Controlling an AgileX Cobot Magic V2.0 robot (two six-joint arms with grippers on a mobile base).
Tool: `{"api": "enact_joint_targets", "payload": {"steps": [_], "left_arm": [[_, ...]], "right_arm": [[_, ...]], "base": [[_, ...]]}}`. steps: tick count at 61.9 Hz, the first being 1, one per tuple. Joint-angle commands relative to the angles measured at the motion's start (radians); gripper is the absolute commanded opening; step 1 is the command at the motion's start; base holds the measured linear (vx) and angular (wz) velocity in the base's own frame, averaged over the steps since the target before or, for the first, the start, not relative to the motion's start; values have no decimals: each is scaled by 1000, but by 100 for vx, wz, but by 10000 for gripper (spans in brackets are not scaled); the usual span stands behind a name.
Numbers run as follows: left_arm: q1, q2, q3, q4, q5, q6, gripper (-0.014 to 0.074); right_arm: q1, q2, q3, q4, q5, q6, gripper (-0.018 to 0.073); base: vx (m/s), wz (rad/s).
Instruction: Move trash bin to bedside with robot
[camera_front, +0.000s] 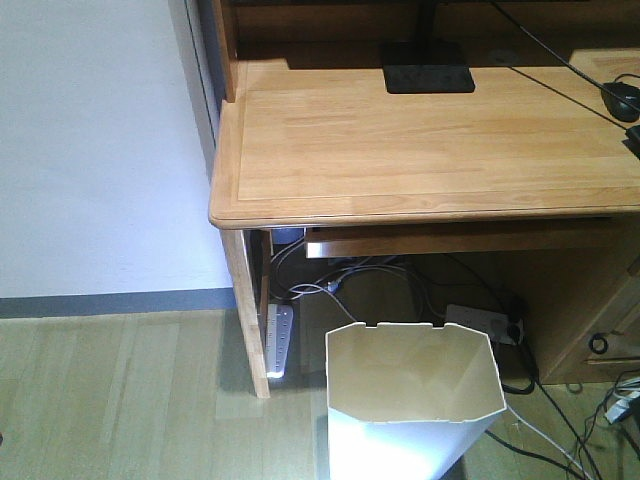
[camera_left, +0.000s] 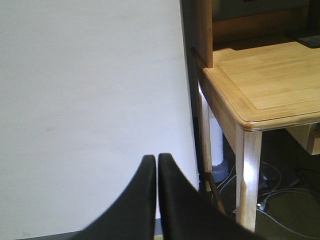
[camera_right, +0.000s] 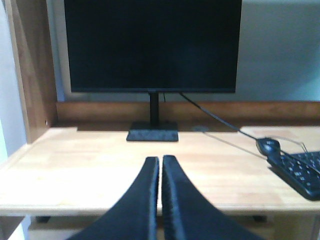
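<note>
While trash bin stands upright on floor before kneehole under wooden surface, open top shows cream inner walls, bottom out of view. Pressed together: left gripper, facing white wall; right gripper, facing monitor.

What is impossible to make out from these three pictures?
- Front view: the base of the trash bin is cut off by the lower edge, and its front wall hides its inside bottom.
- The bed appears in no view.
- Front view: the cables under the desk lie in shadow, so where they lead is unclear.
- Right wrist view: the right edge cuts off the keyboard, and the top edge cuts off the monitor.
</note>
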Motion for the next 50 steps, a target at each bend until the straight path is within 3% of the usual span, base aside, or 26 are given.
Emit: {"api": "enact_joint_targets", "payload": {"steps": [1, 15, 28, 50], "left_arm": [[-6, -9, 28, -3, -74, -8, -6], [-6, -9, 28, -3, -74, -8, -6], [-6, -9, 28, -3, -74, -8, -6], [-6, -9, 28, -3, -74, -8, -6]], "right_arm": [[2, 80, -103, -4, 1, -9, -11], [2, 268, -241, -2, 115, -9, -11], [2, 377, -269, 0, 216, -9, -11], [2, 414, -265, 12, 229, -6, -11]], "base": [[0, 0], [0, 0], [0, 0], [0, 0]]}}
